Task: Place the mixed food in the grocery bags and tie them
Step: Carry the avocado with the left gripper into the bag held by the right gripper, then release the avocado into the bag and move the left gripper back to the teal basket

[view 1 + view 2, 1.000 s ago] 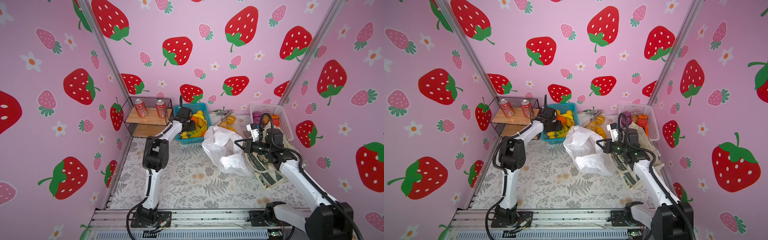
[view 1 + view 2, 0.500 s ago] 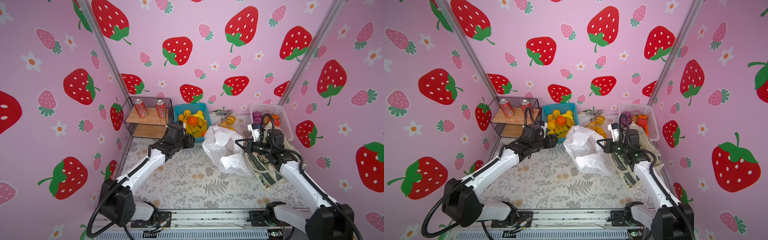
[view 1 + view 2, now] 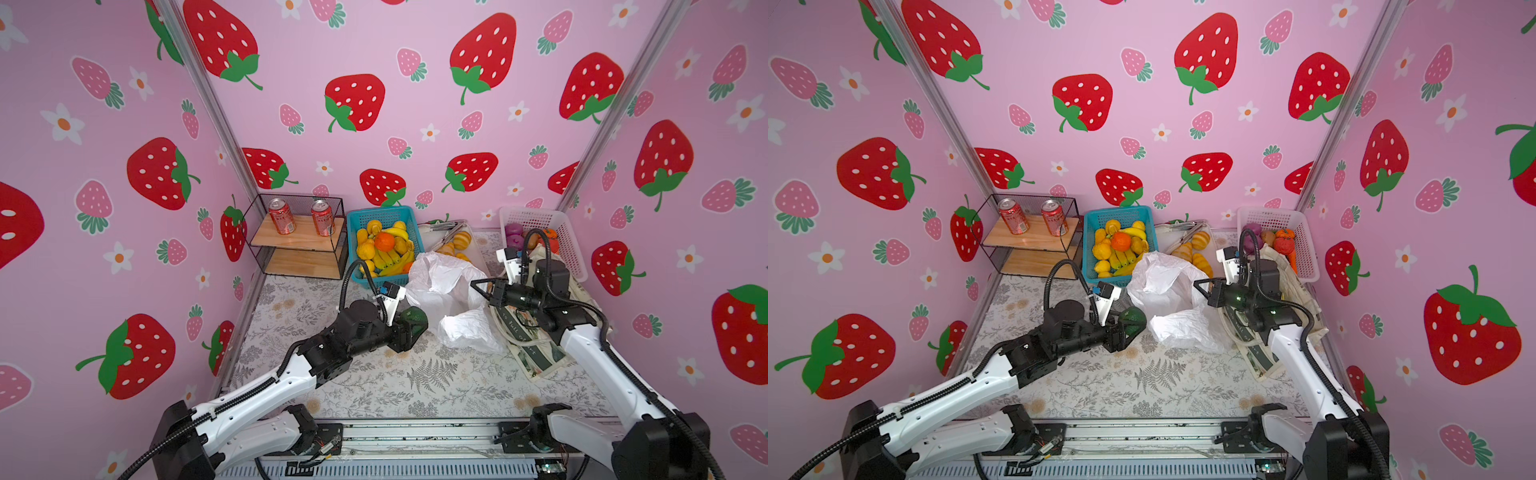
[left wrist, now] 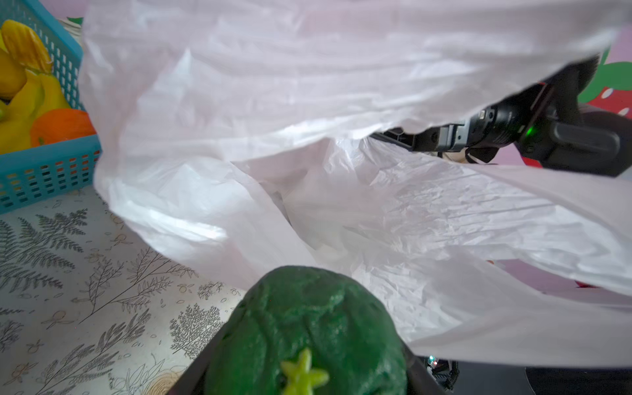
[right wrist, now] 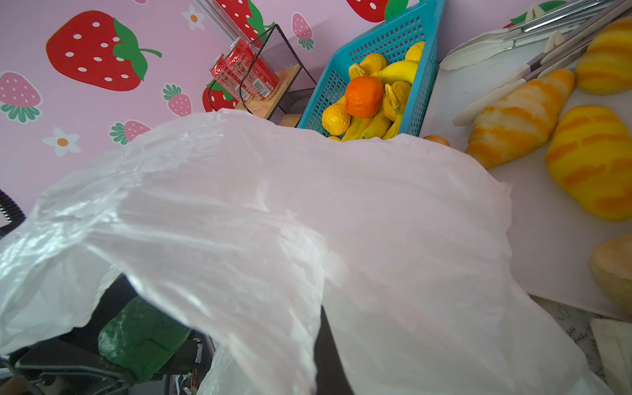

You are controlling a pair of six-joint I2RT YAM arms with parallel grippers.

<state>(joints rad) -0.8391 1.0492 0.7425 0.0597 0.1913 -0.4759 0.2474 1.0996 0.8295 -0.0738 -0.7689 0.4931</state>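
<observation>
Swung from the basket (image 3: 388, 216), the left claw (image 3: 409, 331), gripping the green fruit (image 3: 413, 316), faces the white bag (image 3: 440, 282), its mouth pinched open by the right claw (image 3: 476, 286).

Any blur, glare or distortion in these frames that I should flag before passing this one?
Both top views: evenly lit and sharp, wide-angle bowing toward the edges. Left wrist view: the white plastic bag fills the frame, pale and soft up close; the dark green fruit is near the lens yet readable. Right wrist view: bag near the lens soft, blue basket sharp.
</observation>
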